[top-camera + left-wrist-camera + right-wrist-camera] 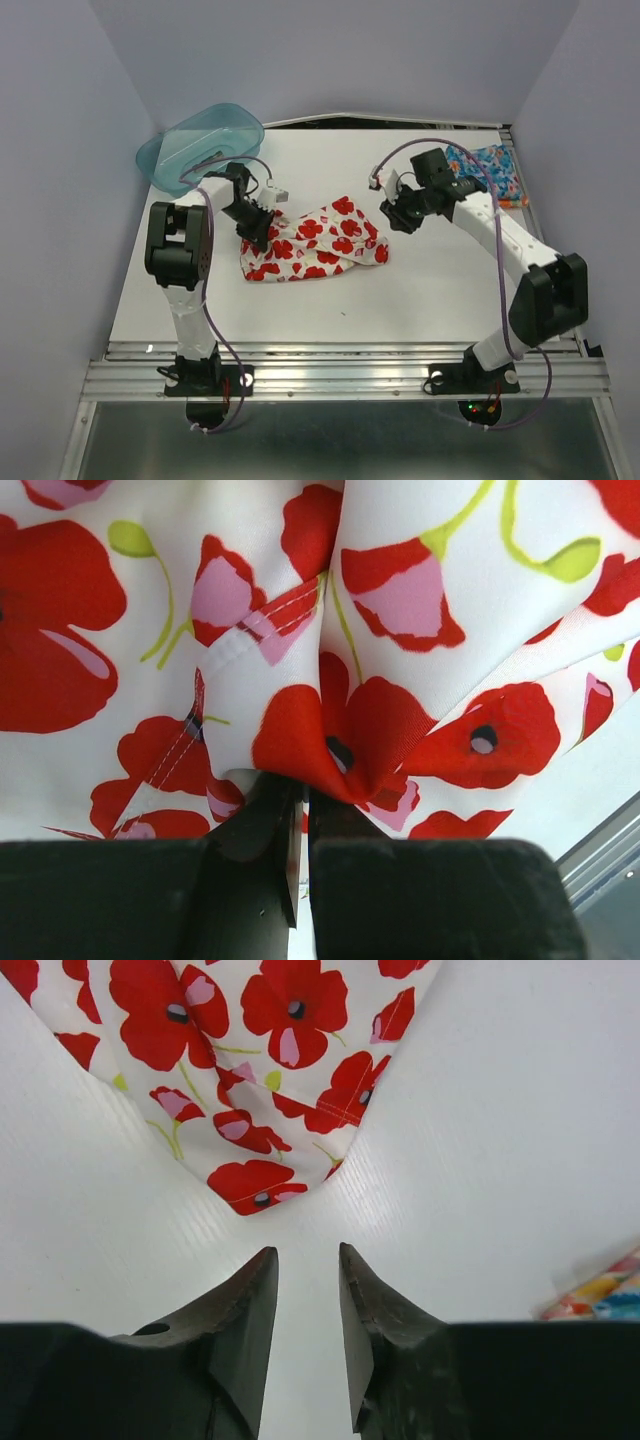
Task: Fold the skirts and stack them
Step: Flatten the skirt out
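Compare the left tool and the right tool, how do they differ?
The left tool is shut on a bunch of the poppy skirt; the right tool is open and holds nothing. The left tool sits at the skirt's left end, the right tool over bare table just off its right corner. Both are black two-finger tools.

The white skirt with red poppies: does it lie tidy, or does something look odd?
The white cloth skirt with red poppies lies crumpled and creased, neither flat nor folded. The left gripper pinches its bunched left end; the right gripper hangs open just short of its right corner.
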